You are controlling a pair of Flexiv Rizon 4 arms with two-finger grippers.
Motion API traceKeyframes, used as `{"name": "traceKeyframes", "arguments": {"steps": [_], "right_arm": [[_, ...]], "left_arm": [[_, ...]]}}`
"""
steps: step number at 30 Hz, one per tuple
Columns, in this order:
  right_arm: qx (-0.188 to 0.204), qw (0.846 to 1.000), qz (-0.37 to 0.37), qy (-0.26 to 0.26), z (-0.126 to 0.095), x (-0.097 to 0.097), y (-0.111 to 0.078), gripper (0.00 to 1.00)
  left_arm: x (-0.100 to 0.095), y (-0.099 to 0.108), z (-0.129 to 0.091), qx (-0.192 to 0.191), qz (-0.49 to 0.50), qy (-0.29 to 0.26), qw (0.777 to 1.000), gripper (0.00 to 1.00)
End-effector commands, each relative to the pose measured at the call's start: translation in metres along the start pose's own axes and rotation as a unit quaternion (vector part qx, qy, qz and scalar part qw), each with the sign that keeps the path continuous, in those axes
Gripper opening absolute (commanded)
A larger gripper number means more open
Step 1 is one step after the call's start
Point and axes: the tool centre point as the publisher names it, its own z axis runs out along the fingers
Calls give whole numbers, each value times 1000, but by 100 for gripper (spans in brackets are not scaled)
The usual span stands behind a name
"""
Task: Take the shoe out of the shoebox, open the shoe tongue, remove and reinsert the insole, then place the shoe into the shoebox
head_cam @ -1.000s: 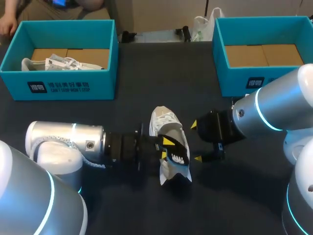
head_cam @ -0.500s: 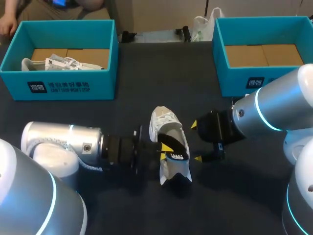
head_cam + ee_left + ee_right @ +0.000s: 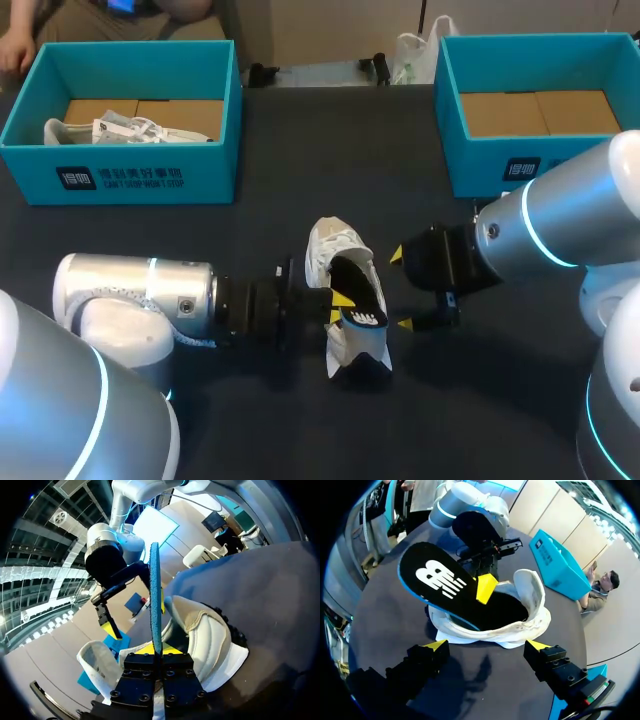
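A white shoe (image 3: 335, 250) lies on the dark table in the middle, toe toward the far side. Its black insole (image 3: 362, 290), with a white logo and a blue edge, sticks up out of the shoe at a slant. My left gripper (image 3: 341, 303) comes in from the left and is shut on the insole's edge. In the left wrist view the insole (image 3: 156, 595) shows edge-on between the fingers, with the shoe (image 3: 212, 637) beside it. My right gripper (image 3: 401, 289) stands open just right of the shoe, touching nothing. From the right wrist, the insole (image 3: 440, 580) leans over the shoe (image 3: 527, 617) ahead of the gripper (image 3: 486, 645).
A teal shoebox (image 3: 140, 175) at the back left holds another white shoe (image 3: 125, 129). A second teal shoebox (image 3: 480, 150) stands at the back right with only its cardboard floor showing. Both arms lie low over the table's front half.
My left gripper's fingers have closed on the insole, and the insole's black now fills more of the shoe's opening. The right arm has kept still.
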Motion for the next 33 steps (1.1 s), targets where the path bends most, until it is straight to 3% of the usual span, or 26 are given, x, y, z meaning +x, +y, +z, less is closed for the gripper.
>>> {"name": "traceKeyframes", "arguments": {"steps": [1,5,7,18,22,23,24,33], "right_arm": [[-2,1000,-1,0,-1,1,-1,100],[-2,1000,-1,0,-1,1,-1,100],[-2,1000,-1,0,-1,1,-1,100],[-2,1000,-1,0,-1,1,-1,100],[-2,1000,-1,0,-1,1,-1,100],[-2,1000,-1,0,-1,1,-1,100],[-2,1000,-1,0,-1,1,-1,100],[-2,1000,-1,0,-1,1,-1,100]], "left_arm": [[0,10,4,-11,8,1,1000,0],[-2,9,2,-12,6,-2,1000,0],[-4,3,0,-7,3,-5,1000,27],[-7,-28,-9,22,2,-9,1000,21],[-4,-33,-8,26,-1,-5,1000,13],[-3,-33,-8,26,-1,-4,1000,11],[-2,-32,-6,26,-3,1,1000,0],[6,-13,0,11,14,12,1000,0]]}}
